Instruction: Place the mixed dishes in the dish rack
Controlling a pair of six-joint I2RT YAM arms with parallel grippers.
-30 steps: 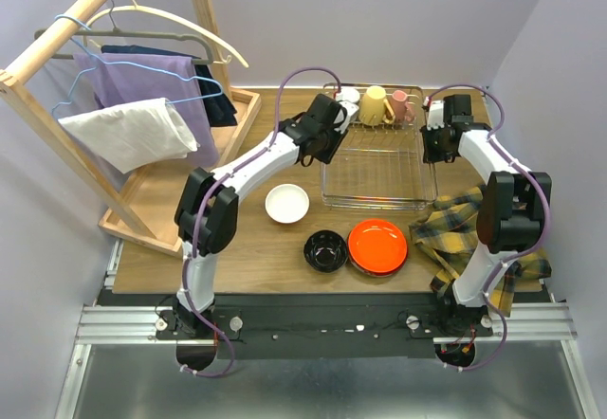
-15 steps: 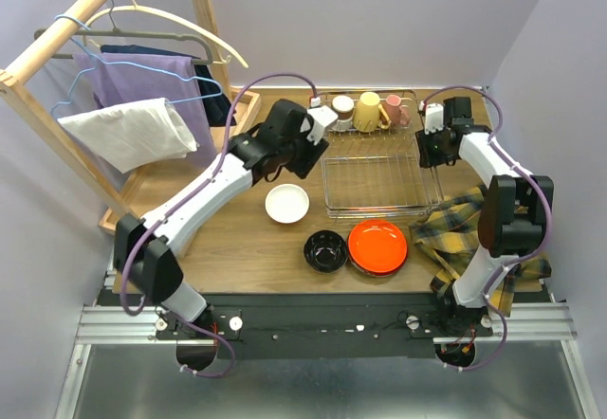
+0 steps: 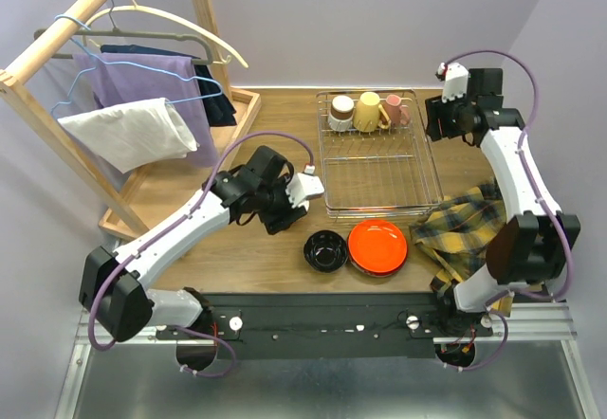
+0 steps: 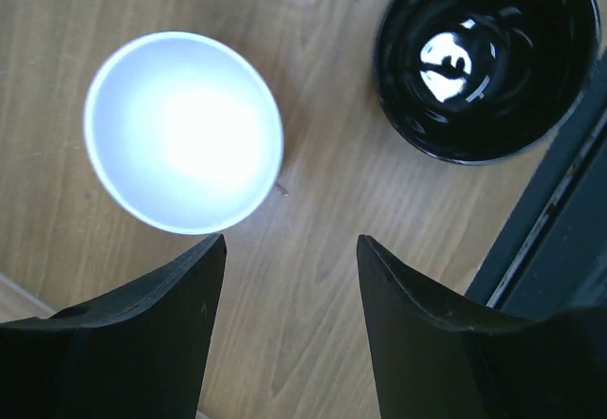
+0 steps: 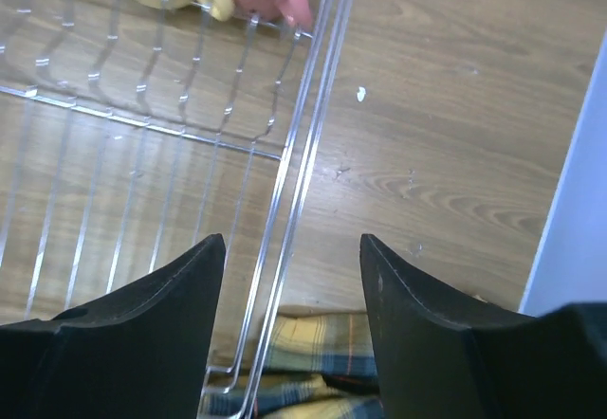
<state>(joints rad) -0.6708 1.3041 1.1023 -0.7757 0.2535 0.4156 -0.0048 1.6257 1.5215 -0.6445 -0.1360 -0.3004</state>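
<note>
Left arm poised over the white bowl, three dishes not yet racked

The left gripper (image 4: 291, 248) hangs with fingers spread and empty just beside the white bowl (image 4: 183, 132), mid-tabletop off the near left corner of the rack (image 3: 323, 158). A good pick would put one finger inside the rim and one outside, pinch the wall, then lift well clear of the wires and set it in the bare near half, away from the three mugs (image 3: 368, 109) at the far end. The right gripper (image 5: 292, 248), also spread and empty, hovers over the rack's right side. The black bowl (image 3: 325, 250) and orange dish (image 3: 377, 245) touch by the near edge of the wooden tabletop (image 3: 237, 258), with a checked cloth (image 3: 469, 229) near right, a clothes stand (image 3: 57, 40) left and pale walls
</note>
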